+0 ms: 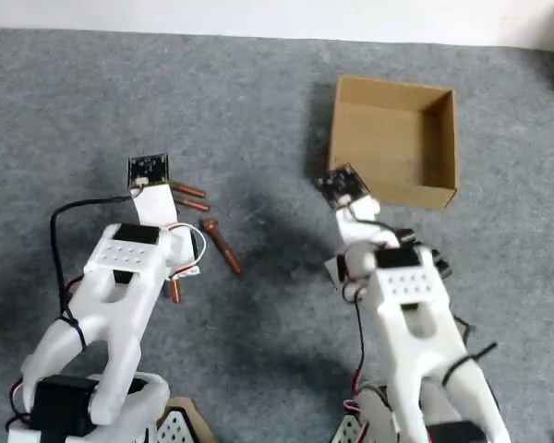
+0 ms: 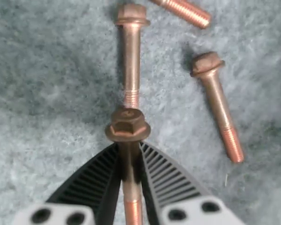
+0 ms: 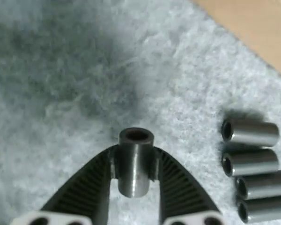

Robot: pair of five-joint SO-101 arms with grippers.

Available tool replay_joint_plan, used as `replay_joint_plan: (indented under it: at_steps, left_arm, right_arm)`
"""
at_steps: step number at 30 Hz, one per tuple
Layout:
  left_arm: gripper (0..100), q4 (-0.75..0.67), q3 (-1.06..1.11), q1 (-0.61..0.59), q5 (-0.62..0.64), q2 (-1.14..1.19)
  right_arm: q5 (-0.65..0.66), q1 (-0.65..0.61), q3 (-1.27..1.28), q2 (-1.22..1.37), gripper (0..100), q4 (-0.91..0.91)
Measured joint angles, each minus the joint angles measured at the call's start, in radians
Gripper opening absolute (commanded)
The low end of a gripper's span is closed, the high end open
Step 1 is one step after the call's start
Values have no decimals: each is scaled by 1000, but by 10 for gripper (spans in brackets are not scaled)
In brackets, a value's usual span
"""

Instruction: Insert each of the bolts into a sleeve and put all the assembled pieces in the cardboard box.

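With the left gripper (image 2: 129,146) clamped on a bolt (image 2: 128,127) and the right gripper (image 3: 135,153) clamped on a sleeve (image 3: 134,176), the cardboard box (image 1: 393,86) waiting at one o'clock, I'd worry a slightly tilted bolt catches the sleeve's rim and slips free.

A box (image 1: 388,138) stands at the back right of the desk (image 1: 92,101), close behind the right gripper (image 3: 135,154). That gripper clasps one sleeve (image 3: 136,140) between its fingers. Four more sleeves (image 3: 250,161) lie side by side in a row on the desk beside it. Over on the left, the left gripper (image 2: 129,149) clasps a bolt (image 2: 128,127), and four loose bolts (image 2: 131,56) lie on the desk near it.
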Motion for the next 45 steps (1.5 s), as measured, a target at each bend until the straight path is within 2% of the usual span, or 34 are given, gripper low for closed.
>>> replay_joint_plan:
  at_steps: [7,17,21,28,35,37,41,43,45]
  left_arm:
    - [6,-201,0,12,0,0]
    - [6,-299,0,236,-3,0]
    - [6,-344,0,261,-2,0]
    - [5,-522,87,258,-3,0]
    - [5,-585,94,258,3,0]
    - [5,-621,94,258,58,-23]
    - [5,-678,94,258,284,-84]
    - [5,-720,94,270,319,-101]
    - [5,-766,95,290,304,-110]
  right_arm:
    - [-121,-2,175,-80,6,-216]
    - [-158,-44,259,-80,6,-379]
    - [-158,-44,259,-98,6,-387]
    - [-209,-46,410,-364,6,-391]
    - [-212,-46,582,-684,6,-391]
    - [-212,-46,634,-756,6,-391]
    - [-212,-97,652,-888,6,-393]
    - [-212,-129,652,-953,6,-393]
    - [-212,-161,652,-1011,6,-393]
